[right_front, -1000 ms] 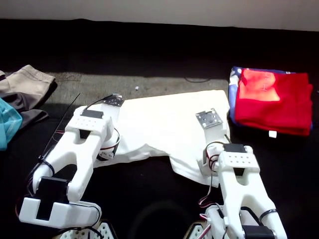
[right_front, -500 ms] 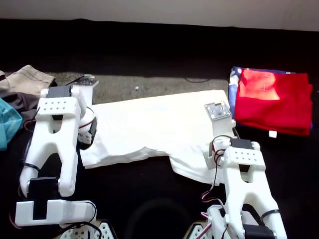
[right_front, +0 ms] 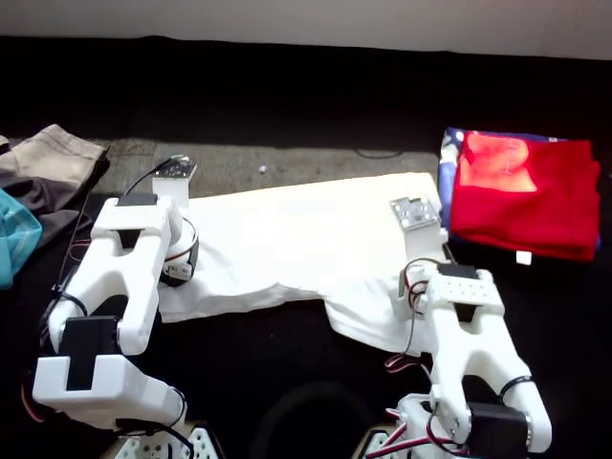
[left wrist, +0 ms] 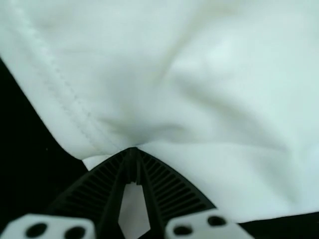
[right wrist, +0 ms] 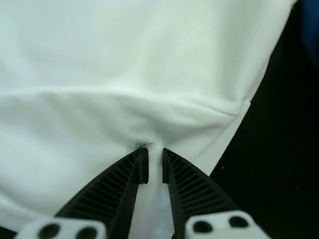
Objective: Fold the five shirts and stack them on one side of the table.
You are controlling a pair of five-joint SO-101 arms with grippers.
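Pinching white shirt [right_front: 306, 239]: left pincer [left wrist: 132, 155], right pincer [right wrist: 152, 162]

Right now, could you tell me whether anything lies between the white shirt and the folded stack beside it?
Nothing visible does; the white shirt lies right next to the folded stack.

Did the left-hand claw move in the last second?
Yes. The left gripper, shut on the white shirt, went sideways toward the beige clothes, dragging that end of the shirt along.

White shirt [right_front: 306, 239] beside folded red stack [right_front: 526, 201]
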